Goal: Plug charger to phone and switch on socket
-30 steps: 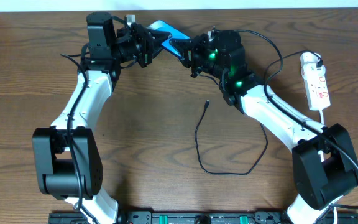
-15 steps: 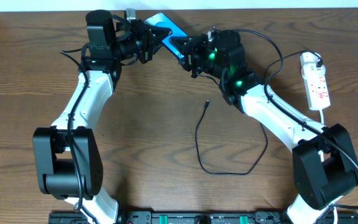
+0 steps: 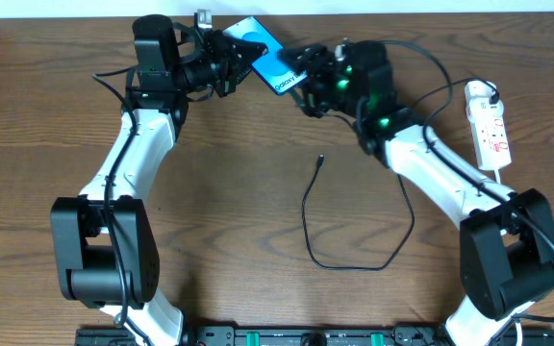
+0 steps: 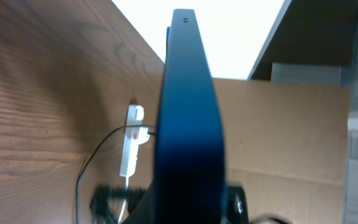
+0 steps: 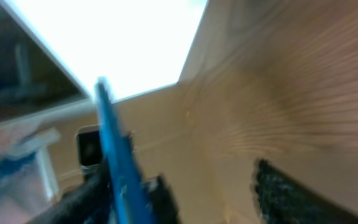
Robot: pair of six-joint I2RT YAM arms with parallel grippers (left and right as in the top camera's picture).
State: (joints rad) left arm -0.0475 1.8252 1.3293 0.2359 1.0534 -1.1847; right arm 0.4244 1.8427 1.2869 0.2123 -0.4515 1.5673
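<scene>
Left gripper (image 3: pixel 233 55) is pinching the phone (image 3: pixel 265 53) by its upper-left end and holding it up off the counter (image 3: pixel 219 192) at the far edge. In the left wrist view the phone sits edge-on dead centre, so that grip looks solid to me. The right gripper (image 3: pixel 308 76) is right up against the other end of the phone, but its wrist view is a blurry mess, though it's spread, not clamped. The charger (image 3: pixel 308 216) is lying loose on the counter well below the phone. Its connector tip (image 3: pixel 320 160) points up toward the arms and nothing is holding it. The socket (image 3: pixel 489 125) is off at the right edge, with a black lead running into its top end. What worries me is that both arms are crowded around one phone. If the right one grabs or lets go while the left is twisting, the phone could slip and drop on its edge. Also nobody has the cable, so one arm has to let go and fetch it, and a thin floppy tip like that is easy to fumble or push away. As for writing, the dark lettering (image 3: pixel 283 81) on the cyan screen looks like "Galaxy", though it's tiny. The socket only has red switch marks, nothing I can read.
</scene>
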